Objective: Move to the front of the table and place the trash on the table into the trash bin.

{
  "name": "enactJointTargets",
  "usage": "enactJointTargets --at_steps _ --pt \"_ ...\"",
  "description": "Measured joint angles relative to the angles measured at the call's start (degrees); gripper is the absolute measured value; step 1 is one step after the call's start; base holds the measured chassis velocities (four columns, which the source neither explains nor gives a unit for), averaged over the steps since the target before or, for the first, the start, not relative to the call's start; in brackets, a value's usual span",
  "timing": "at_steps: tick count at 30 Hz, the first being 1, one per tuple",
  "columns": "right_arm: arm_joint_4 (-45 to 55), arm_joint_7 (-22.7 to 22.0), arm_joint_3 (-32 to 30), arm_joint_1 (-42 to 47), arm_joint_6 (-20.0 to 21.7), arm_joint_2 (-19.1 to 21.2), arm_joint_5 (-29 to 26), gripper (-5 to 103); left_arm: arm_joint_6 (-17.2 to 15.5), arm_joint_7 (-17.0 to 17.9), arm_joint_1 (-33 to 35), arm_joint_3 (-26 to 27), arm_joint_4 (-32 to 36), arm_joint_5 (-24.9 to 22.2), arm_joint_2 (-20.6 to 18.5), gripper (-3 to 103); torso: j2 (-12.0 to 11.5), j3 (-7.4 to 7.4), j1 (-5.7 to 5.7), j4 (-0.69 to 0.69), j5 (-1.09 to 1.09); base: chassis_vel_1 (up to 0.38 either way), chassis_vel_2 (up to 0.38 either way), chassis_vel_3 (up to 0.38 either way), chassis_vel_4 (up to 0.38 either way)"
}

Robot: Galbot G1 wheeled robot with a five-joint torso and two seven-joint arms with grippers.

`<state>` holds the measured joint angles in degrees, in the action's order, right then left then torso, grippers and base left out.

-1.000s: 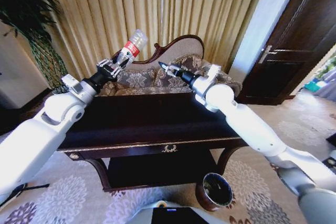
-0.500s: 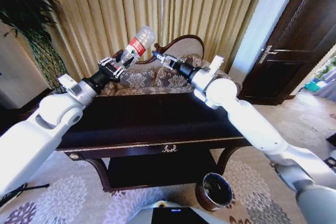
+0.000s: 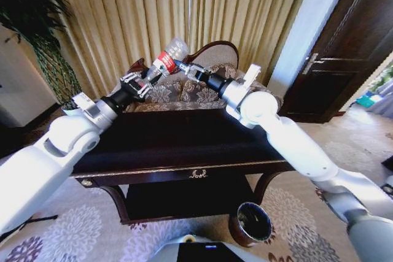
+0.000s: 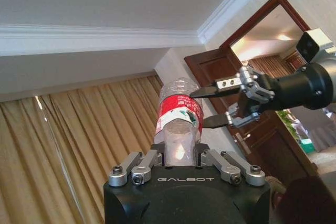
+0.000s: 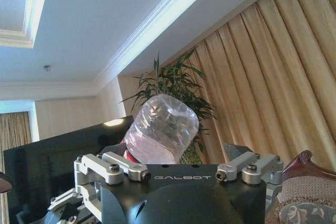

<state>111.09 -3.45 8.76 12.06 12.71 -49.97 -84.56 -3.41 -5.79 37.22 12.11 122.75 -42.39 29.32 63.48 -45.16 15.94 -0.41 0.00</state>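
Both arms are reaching out over the dark, glossy bench, meeting high above its far edge in front of the floral sofa and the gold curtains. The left gripper is pinching the lower end of a clear plastic bottle with a red label, tilting it up toward the right arm. In the left wrist view the bottle is rising out of the left gripper's clamp, its gripped end hidden behind the gripper body.

The right gripper is poised at the bottle's labelled middle with its fingers spread; in the left wrist view its two dark fingers are sitting just beside the red label, one higher, one lower, and whether they are touching the plastic is hard to make out. In the right wrist view the crumpled bottle end is looming just past the right gripper, whose dark fingertips are showing on either side of it.

The trash bin, reddish-brown with a dark inside, is standing on the patterned carpet below the bench's right front leg, well apart from the bottle.
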Motion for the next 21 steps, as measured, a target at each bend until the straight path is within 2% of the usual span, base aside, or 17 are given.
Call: enactJointTargets --at_steps 21 --pt "1.2 0.3 1.0 1.2 0.6 0.2 0.4 100 0.0 -0.4 0.6 -1.6 1.0 0.4 -0.2 27 0.0 0.0 0.0 0.0 0.0 0.0 0.0 0.0 0.0"
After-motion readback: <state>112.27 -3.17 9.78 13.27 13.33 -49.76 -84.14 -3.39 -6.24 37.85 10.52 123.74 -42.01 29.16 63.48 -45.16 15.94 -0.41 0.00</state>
